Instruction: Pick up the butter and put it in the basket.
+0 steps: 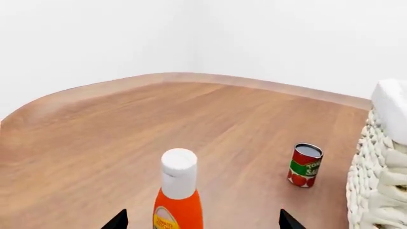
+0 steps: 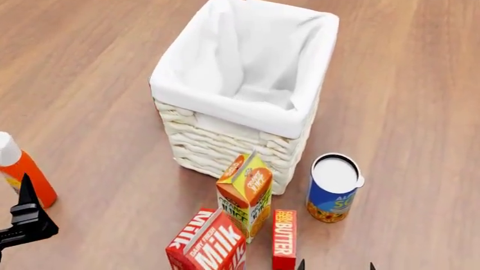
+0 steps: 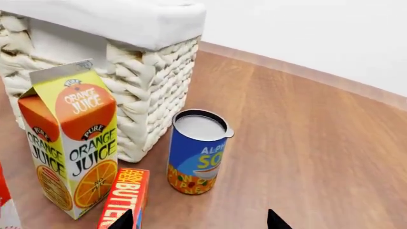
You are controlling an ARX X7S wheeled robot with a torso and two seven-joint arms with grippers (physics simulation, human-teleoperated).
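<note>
r pincer (image 3: 199, 220) spread, butter (image 3: 125, 197) by l tip.

Butter (image 2: 284, 239) red w/ white lettering; basket (image 2: 225, 140) cream weave, white liner; juice carton (image 2: 245, 194) yellow-orange.

Desk (image 2: 90, 67): warm brown wood-grain top, grain running in long streaks; fills the whole head view. Wrist views show its far edge as a paler, lighter-toned band; in the left wrist view that edge curves round in a broad rounded corner. Wall (image 1: 286, 33): plain white, unmarked, directly behind the desk edge in both wrist views, with a faint vertical corner seam in the left wrist view. Light: soft, even, diffuse; shadows on the wood are faint and short.
</note>
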